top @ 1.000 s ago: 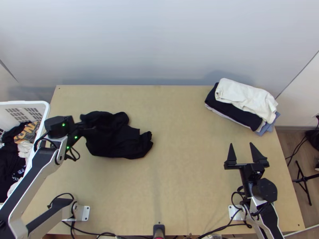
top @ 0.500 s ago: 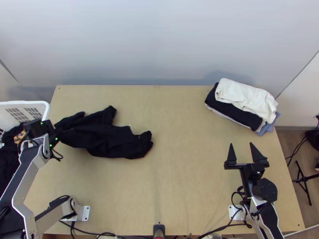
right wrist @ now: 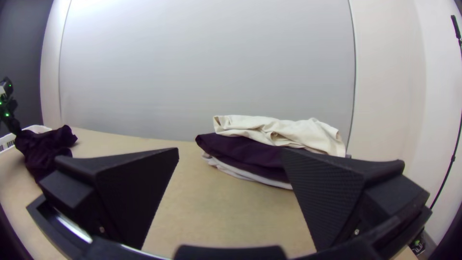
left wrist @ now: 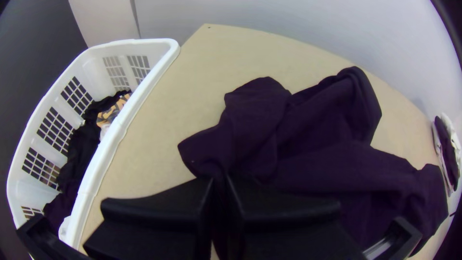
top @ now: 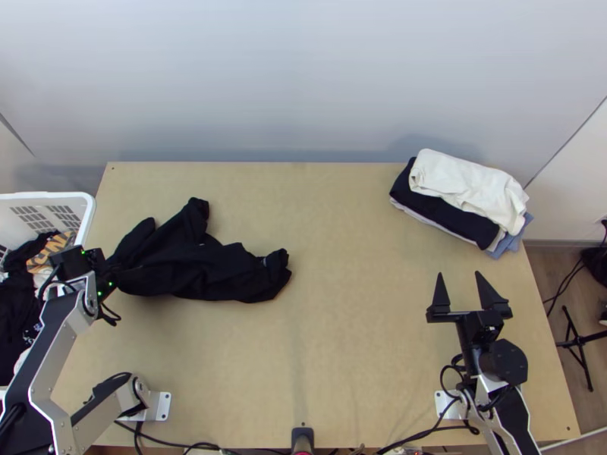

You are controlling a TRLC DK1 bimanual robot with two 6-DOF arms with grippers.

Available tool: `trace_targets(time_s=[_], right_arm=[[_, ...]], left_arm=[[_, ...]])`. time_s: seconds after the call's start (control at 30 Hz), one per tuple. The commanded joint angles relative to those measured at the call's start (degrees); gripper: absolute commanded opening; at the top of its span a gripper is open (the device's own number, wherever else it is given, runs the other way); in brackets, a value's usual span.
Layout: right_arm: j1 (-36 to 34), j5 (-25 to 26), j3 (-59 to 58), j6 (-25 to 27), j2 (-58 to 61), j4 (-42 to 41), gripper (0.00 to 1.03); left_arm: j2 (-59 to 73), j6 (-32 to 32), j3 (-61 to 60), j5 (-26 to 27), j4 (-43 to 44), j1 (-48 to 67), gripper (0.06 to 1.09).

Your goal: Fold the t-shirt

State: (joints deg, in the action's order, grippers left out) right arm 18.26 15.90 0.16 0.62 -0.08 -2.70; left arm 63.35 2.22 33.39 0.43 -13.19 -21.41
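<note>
my left gripper (top: 113,268) is pinched closed on bunched cloth of the matte black t-shirt (top: 197,265), which trails from its tips in rumpled, rounded folds (which part i've got, i can't tell; my fingers cover it). my right gripper (top: 458,274) gapes, well apart from the shirt, and beyond its wedge-shaped tips lies a soft folded stack (top: 464,183), lower layers partly hidden.

A big, smooth, pale grey wall (top: 303,76) stands behind the far edge of the light wooden surface (top: 364,364). A thin dark line splits it from a white wall (top: 580,186) on the right. Below that is a brown wood floor (top: 550,267) with a black stand (top: 580,343). The left wrist view shows a dark grey wall (left wrist: 33,43) too.
</note>
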Motion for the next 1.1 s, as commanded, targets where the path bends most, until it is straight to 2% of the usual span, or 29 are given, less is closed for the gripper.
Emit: trace_targets(time_s=[0.0,0.03,0.07,0.13,0.17,0.2,0.27,0.43,0.47,0.5,0.6,0.77,0.93,1.07], right_arm=[[0.02,0.01,0.01,-0.01,-0.01,-0.03,0.99],[0.02,0.01,0.01,-0.01,-0.01,-0.03,0.99],[0.02,0.01,0.01,-0.01,-0.01,-0.03,0.99],[0.02,0.01,0.01,-0.01,-0.01,-0.03,0.99],[0.02,0.01,0.01,-0.01,-0.01,-0.03,0.99],[0.02,0.01,0.01,-0.01,-0.01,-0.03,0.99],[0.02,0.01,0.01,-0.01,-0.01,-0.03,0.99],[0.02,0.01,0.01,-0.01,-0.01,-0.03,0.99],[0.02,0.01,0.01,-0.01,-0.01,-0.03,0.99],[0.02,0.01,0.01,-0.01,-0.01,-0.03,0.99],[0.02,0.01,0.01,-0.01,-0.01,-0.03,0.99],[0.02,0.01,0.01,-0.01,-0.01,-0.03,0.99],[0.02,0.01,0.01,-0.01,-0.01,-0.03,0.99],[0.02,0.01,0.01,-0.01,0.08,-0.03,0.99]], left_arm=[[-0.51,0.77,-1.13,0.01,-0.87,-0.65,0.13],[-0.51,1.30,-0.95,0.01,-0.78,-0.92,0.13],[-0.51,1.74,-0.60,0.01,-0.52,-1.09,0.19],[-0.77,1.82,0.54,0.19,-1.05,-1.09,0.57],[-0.95,1.91,1.68,0.28,-1.22,-0.65,0.68],[-0.95,1.91,3.44,0.28,-1.75,-0.39,0.76],[-0.95,1.47,8.45,1.16,-5.27,1.11,0.83],[0.63,-0.55,23.74,1.51,-15.81,7.17,0.85],[1.16,-0.55,27.17,1.51,-19.94,9.98,0.86],[1.60,-0.55,30.25,1.07,-24.25,13.32,0.91],[3.36,-0.46,35.96,-0.16,-33.48,23.96,0.92],[12.32,-4.86,42.38,-13.87,-42.88,44.70,0.92],[21.46,-8.99,46.51,-21.96,-45.26,56.83,0.91],[28.32,-10.83,49.93,-26.27,-45.52,63.07,0.91]])
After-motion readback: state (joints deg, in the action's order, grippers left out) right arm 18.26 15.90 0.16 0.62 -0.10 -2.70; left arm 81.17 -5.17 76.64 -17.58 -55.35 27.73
